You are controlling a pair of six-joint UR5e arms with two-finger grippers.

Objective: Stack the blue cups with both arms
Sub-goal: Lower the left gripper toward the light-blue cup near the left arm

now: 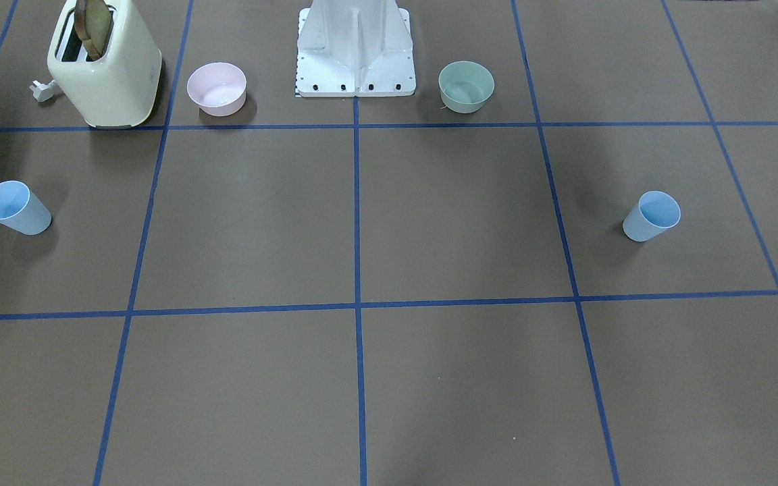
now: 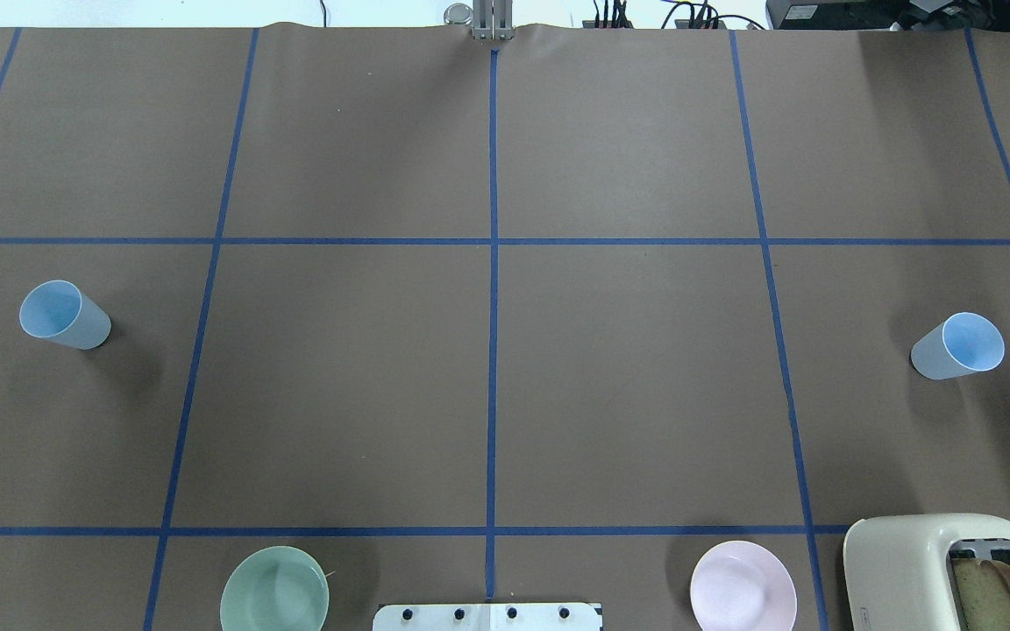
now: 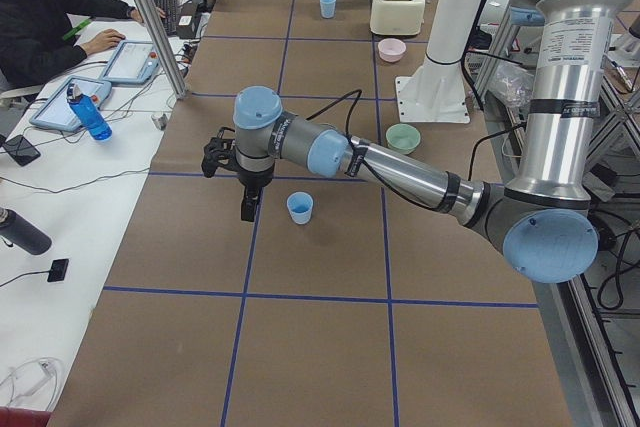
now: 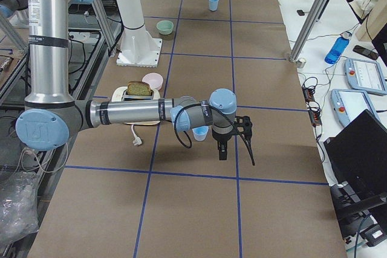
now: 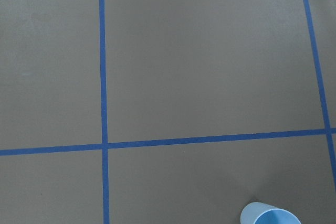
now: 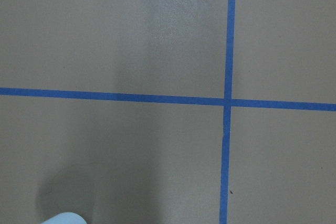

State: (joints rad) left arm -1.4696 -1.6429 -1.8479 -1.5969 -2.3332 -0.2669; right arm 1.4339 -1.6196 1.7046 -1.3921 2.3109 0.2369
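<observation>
Two pale-blue cups stand upright on the brown table, far apart. One cup [image 2: 64, 315] is on my left side; it also shows in the front view [image 1: 651, 216], the left-end view [image 3: 300, 208] and the left wrist view [image 5: 270, 214]. The other cup [image 2: 958, 345] is on my right side, also in the front view [image 1: 16, 208] and partly behind my arm in the right-end view [image 4: 200, 132]. My left gripper [image 3: 246, 207] hovers beside its cup, apart from it. My right gripper [image 4: 234, 152] hovers beside the right cup. I cannot tell whether either is open or shut.
A green bowl [image 2: 274, 589] and a pink bowl [image 2: 743, 585] flank the white pedestal [image 1: 355, 47]. A cream toaster [image 2: 943, 570] holding a bread slice stands at the near right. Operators' desks with tablets and bottles run along the table's far side.
</observation>
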